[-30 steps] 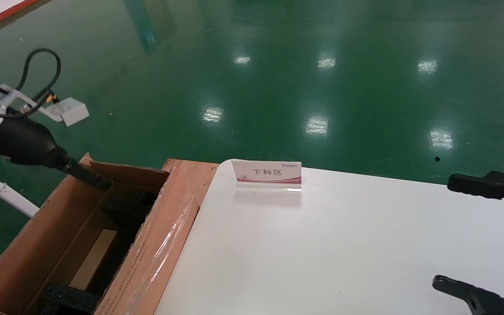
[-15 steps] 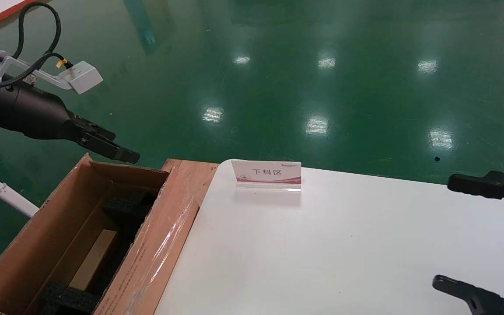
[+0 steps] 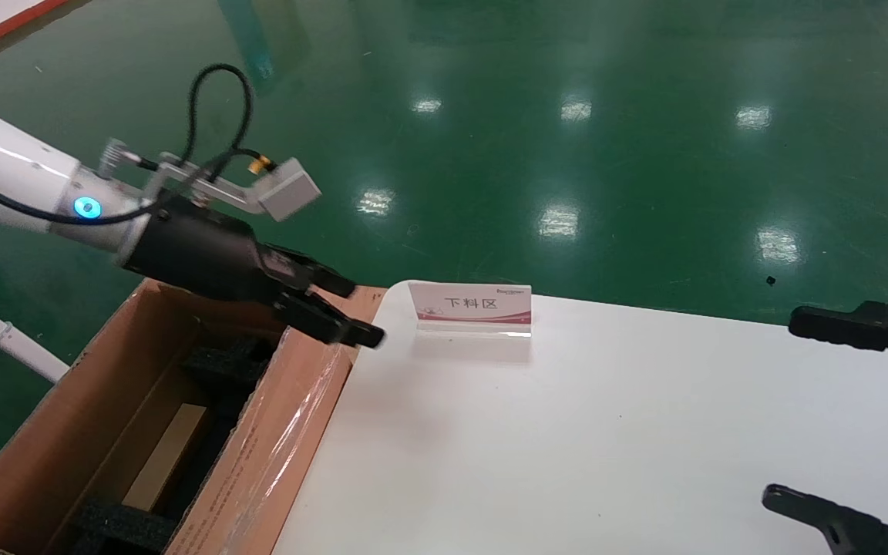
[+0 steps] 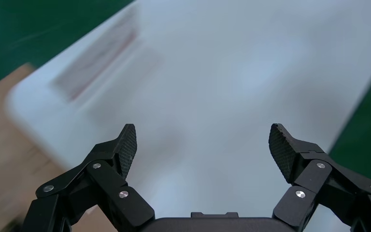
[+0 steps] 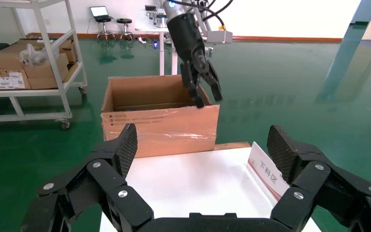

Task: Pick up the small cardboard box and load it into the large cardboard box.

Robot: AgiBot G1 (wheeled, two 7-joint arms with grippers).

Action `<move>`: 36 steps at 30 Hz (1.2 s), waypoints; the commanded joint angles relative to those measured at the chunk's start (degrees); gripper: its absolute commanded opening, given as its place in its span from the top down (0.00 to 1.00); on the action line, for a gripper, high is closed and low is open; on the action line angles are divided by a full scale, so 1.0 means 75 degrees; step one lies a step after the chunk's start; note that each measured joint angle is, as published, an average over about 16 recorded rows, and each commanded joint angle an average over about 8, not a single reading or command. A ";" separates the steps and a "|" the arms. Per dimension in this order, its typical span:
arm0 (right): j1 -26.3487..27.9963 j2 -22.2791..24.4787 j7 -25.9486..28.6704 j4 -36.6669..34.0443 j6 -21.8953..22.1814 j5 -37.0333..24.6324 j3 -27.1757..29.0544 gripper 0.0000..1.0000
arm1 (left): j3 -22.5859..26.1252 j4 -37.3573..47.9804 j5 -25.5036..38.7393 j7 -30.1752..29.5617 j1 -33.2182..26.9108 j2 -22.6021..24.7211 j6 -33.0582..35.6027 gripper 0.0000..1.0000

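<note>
1. Reaching steeply downward from the left, the left gripper [image 3: 348, 312] hangs above the far end of the long brown corrugated carton [image 3: 43, 455], at the corner of the white surface [image 3: 606, 432]; its fingers [image 4: 127, 145] are spread wide, grasping nothing.
2. The flat orange-brown small cardboard box [image 3: 166, 456] lies deep inside the carton, between pieces of black foam padding [image 3: 228, 362].
3. The right gripper [image 5: 200, 150] is parked over the surface's right side, fingers released and empty.
4. A small white-and-red sign [image 3: 471, 306] stands near the surface's far edge.
</note>
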 commanded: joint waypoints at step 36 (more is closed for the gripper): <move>0.0003 0.0005 -0.0007 -0.0001 0.0005 0.0009 -0.0013 0.00 | -1.0137 -0.4123 0.0846 0.1501 0.6411 -0.0389 0.0535 0.00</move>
